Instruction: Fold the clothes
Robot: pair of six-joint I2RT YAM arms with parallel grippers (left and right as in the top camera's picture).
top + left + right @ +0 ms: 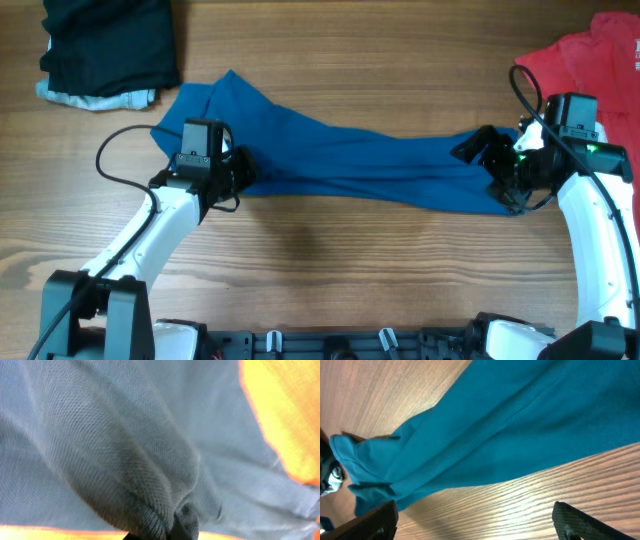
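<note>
Blue shirt (350,160) is lying stretched out as a long, rumpled band across the middle of the overhead frame. It is running from left of centre toward the right edge on the wooden table (330,280). Creases are running lengthwise along it, and one corner is poking up toward the upper left.

Left gripper (238,172) is sitting at the shirt's left end with its jaws closed tight, pinching a gather of the blue cloth. In the left wrist view, mesh-weave fabric is filling nearly the whole frame. It is bunching into a knot at bottom centre, where the dark fingertips are meeting.

Right gripper (490,168) is hovering at the shirt's right end with its jaws spread wide, gripping nothing. In the right wrist view, both fingers (375,520) are showing at the lower corners, well apart, with bare wood between them. The shirt is crossing the frame above them.

Red shirt (590,70) is lying in the upper right corner, near the right arm.

Black piece (110,40) is sitting in the upper left corner, with the pale-blue piece (95,98) peeking out along its lower edge.
</note>
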